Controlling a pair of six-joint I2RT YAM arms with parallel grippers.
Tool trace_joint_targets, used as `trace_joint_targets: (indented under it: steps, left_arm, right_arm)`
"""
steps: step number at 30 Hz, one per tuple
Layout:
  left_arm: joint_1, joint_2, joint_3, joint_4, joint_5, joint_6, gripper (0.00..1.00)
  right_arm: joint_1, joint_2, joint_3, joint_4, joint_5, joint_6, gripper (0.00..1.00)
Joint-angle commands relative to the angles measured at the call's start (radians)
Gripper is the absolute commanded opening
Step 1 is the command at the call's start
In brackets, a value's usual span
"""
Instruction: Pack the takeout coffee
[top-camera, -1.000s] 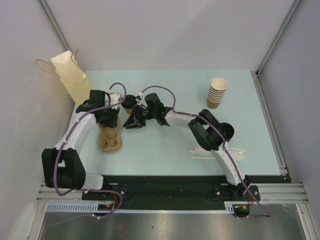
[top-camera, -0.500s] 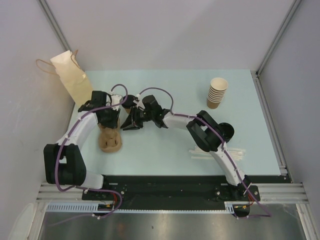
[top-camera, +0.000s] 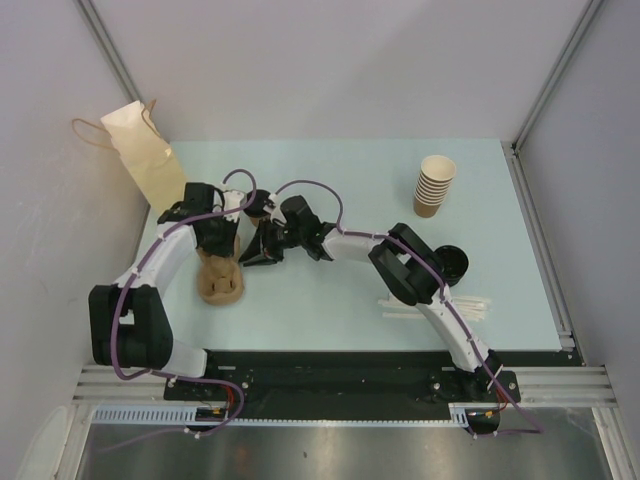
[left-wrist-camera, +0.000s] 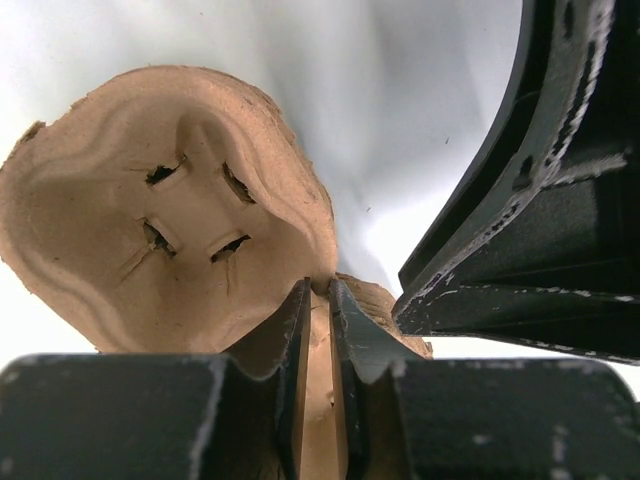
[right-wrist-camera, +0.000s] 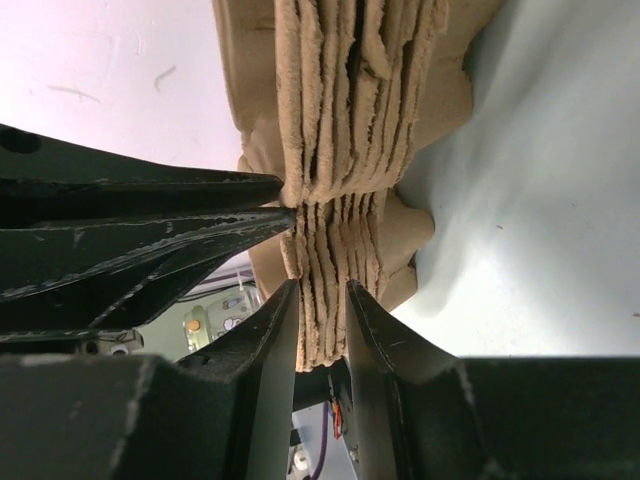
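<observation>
1. L hand (left-wrist-camera: 318, 290) pinches the rim of the top tray (left-wrist-camera: 170, 210), a pulp cup carrier w/ cross-cut slits in its well. The jaws are nearly together, w/ only the thin brown edge btwn them.
2. R hand (right-wrist-camera: 320, 300) is clamped on the tray stack (right-wrist-camera: 345, 120) lower down, w/ several layers squeezed btwn its fingers (right-wrist-camera: 270, 330). L hand's black fingers touch the same edge, at 9 o'clock in the R wrist view.
3. From above, both arms meet at the tray stack, which sits at 8 o'clock on the pale-blue tabletop (top-camera: 330, 300). L arm comes in from 7 o'clock and R arm sweeps across from 5 o'clock.
4. Coffee (top-camera: 259, 206), a small brown cup w/ black lid, is at 1 o'clock from the tray stack. It sits btwn the two wrists and apart from both hands, partly hidden by cable & R arm.
5. Bag (top-camera: 145, 150), tan paper w/ string handles, stands tilted at the 10 o'clock corner by the L wall.
6. Cup stack (top-camera: 433, 185), lidless tan cups, stands at 2 o'clock, well apart from the arms.
7. Lids (top-camera: 455, 262), black, lie at 4 o'clock just beside R arm's elbow.
8. Sticks (top-camera: 395, 308), thin & white, lie at 5 o'clock, partly under R arm.
</observation>
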Motion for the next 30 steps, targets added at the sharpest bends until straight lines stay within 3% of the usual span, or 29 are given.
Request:
trace_joint_targets:
  steps: [1,6,7,9,30]
  left_arm:
    - [-0.008,0.009,-0.015,0.015,0.009,0.015,0.18]
    - [-0.008,0.009,-0.010,0.007,0.013,0.016,0.14]
    - [-0.008,0.006,-0.009,-0.001,0.019,0.019,0.05]
    - [-0.008,-0.005,-0.004,-0.011,0.033,0.018,0.00]
    - [-0.007,-0.117,0.106,-0.180,0.116,0.019,0.00]
  right_arm:
    - [0.011,0.016,0.013,0.038,0.015,-0.001,0.30]
    - [0.011,0.016,0.010,0.038,0.016,-0.004,0.30]
    - [0.011,0.014,0.010,0.038,0.018,-0.004,0.30]
    - [0.011,0.013,0.012,0.038,0.019,-0.004,0.30]
    - [0.017,-0.009,0.006,0.035,0.028,-0.007,0.30]
